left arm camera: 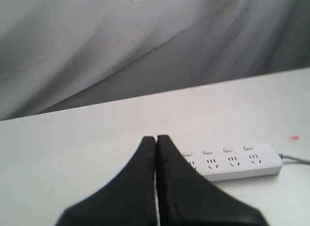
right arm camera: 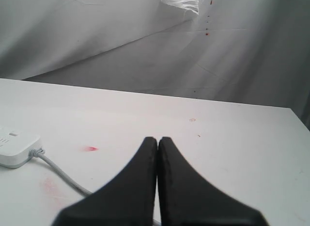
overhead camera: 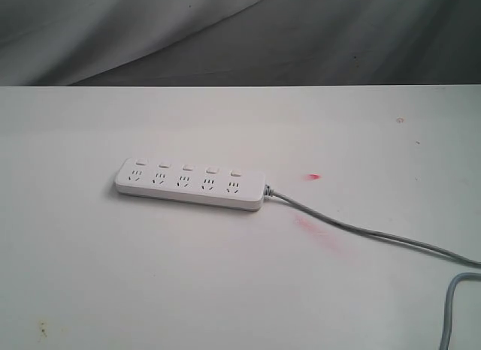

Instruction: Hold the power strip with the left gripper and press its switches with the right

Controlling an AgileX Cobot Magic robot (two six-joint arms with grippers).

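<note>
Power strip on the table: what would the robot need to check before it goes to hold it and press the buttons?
1. Power strip lies flat, sockets up, on the table: ok.
2. All five switches uncovered: ok.
3. Left gripper open, ready to hold the strip: not ok, its fingers are shut together.
4. Right gripper shut, to poke with: ok.
5. Cord leads off away from the switches: ok.
6. Whether each switch is on or off: cannot tell.
</note>
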